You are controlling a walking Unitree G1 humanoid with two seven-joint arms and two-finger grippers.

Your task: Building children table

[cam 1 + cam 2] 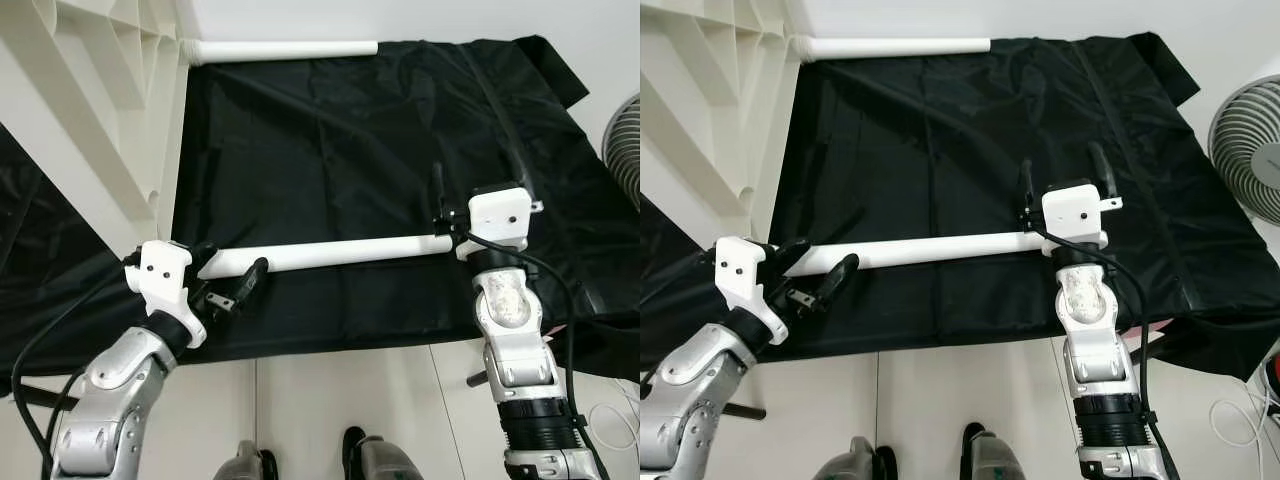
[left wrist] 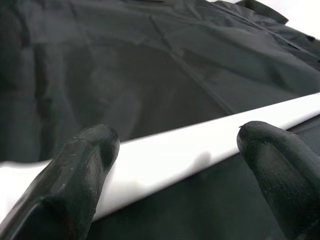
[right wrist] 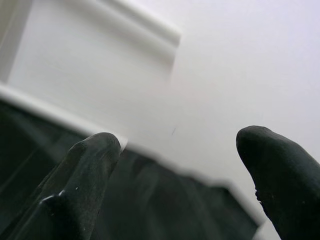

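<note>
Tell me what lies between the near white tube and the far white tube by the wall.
Between the near tube and the far tube lies only bare black cloth, wrinkled, as the left eye view shows.

White table leg [image 1: 330,252]; plain black cloth [image 1: 330,130]; white tabletop [image 1: 90,90].

Two white tubes lie on the black cloth [image 1: 380,140]: a near one [image 1: 330,254] and a far one [image 1: 285,49]. One white tabletop [image 1: 95,100] stands at the cloth's left, one fan [image 1: 1250,160] at its right.

Head stereo pair looking down, sharing black cloth [image 1: 350,140], wrist cameras close-up
</note>
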